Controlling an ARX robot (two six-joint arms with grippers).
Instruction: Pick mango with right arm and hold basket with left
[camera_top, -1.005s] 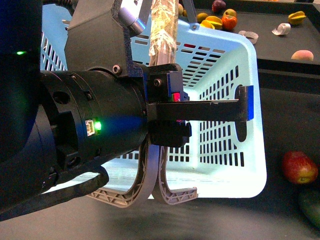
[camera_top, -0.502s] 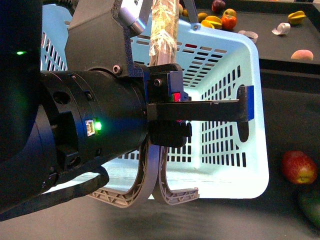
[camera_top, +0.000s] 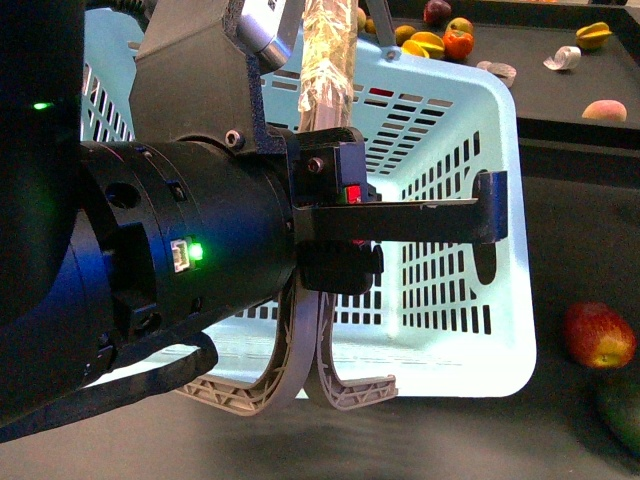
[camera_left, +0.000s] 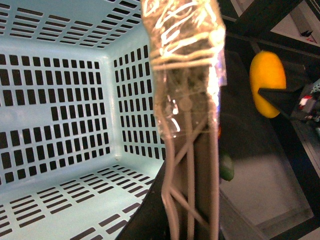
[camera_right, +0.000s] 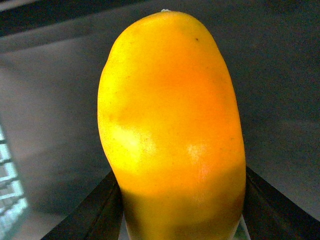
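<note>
The left claw (camera_top: 330, 160) looks closed around the taped handle (camera_left: 185, 75), holding the basket (camera_top: 500, 330) up. To the right, outside the basket's wall, the mango (camera_right: 170, 140) sits clamped in the right claw (camera_right: 180, 207), its long axis running out along the fingers. The basket's opening lies to its left.

The left arm (camera_top: 150, 260) hides much of the basket (camera_top: 500, 300). The left gripper (camera_top: 488, 208) shows side-on, so its grip cannot be told. The dark green fruit (camera_top: 622, 412) is cut by the picture's edge, and the far fruits (camera_top: 432, 42) are too small to name. The taped handle (camera_left: 185, 100) is blurred. The lower end of the mango (camera_right: 170, 135) runs off frame, and the right gripper (camera_right: 182, 222) shows only as two dark wedges.
</note>
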